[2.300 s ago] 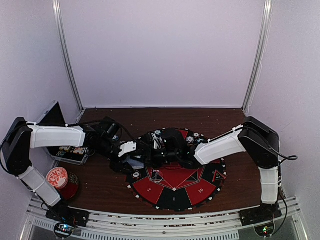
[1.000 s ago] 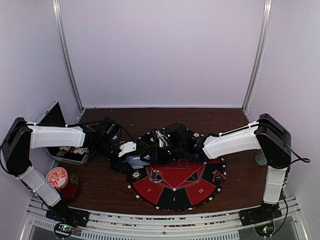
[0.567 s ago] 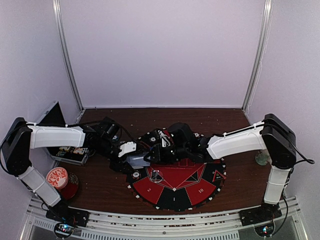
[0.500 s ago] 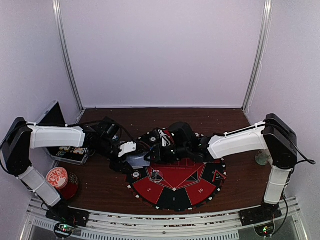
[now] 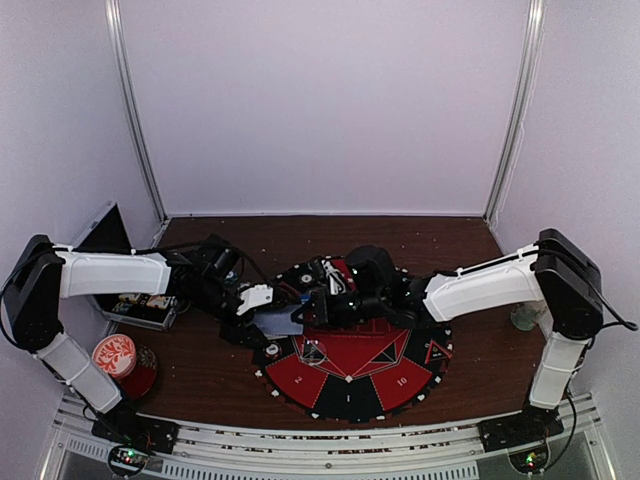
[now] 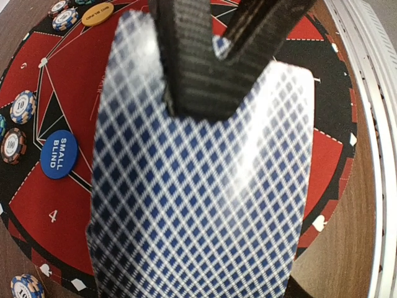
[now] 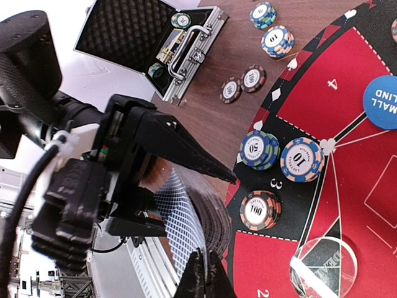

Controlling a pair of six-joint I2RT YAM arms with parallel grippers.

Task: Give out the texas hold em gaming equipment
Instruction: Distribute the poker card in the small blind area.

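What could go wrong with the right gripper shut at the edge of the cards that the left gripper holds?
1. The right gripper is shut at the edge of the fanned cards; it may pull several cards, or none.
2. The left gripper holds them over the mat, near chip stacks; a slipped card could knock chips.

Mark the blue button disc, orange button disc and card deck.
Blue round button disc (image 6: pixel 60 154): left wrist, printed face.
Orange round button disc (image 6: pixel 97 13): left wrist, top face.
Diamond-backed card deck (image 6: pixel 198 208): left wrist, top card's back.
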